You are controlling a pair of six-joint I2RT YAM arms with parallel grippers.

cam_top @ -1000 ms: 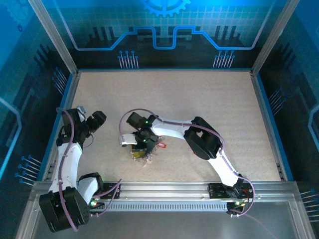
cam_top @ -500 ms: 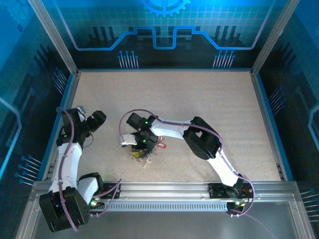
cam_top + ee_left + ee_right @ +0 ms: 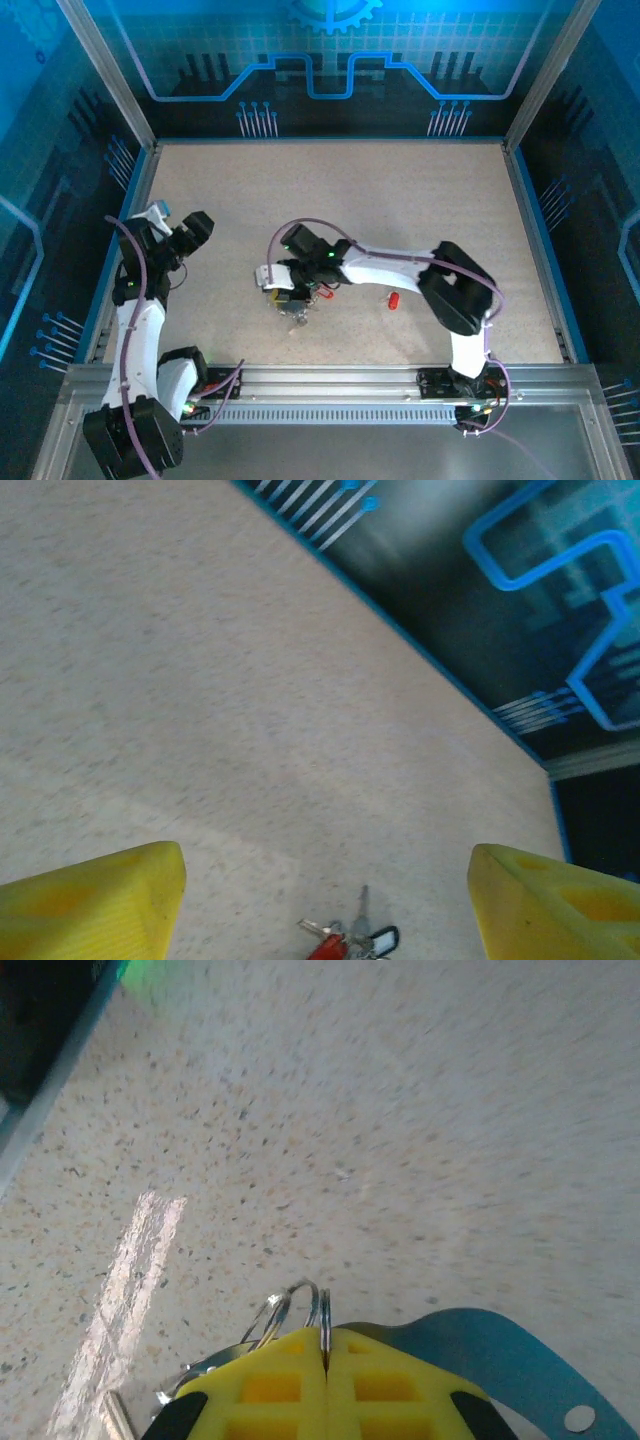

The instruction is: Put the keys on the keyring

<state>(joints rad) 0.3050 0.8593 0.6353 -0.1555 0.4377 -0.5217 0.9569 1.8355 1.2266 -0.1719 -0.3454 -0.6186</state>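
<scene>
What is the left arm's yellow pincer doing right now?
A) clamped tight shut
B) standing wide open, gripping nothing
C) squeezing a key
B: the left pincer has its yellow fingers far apart with nothing gripped between them; the keys lie on the table beyond.

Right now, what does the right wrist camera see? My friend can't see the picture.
The right gripper, yellow, is shut on a thin silvery ring that pokes up above it. More wire loops curl beside it and a blue tab shows to the right, all over a speckled beige table.
</scene>
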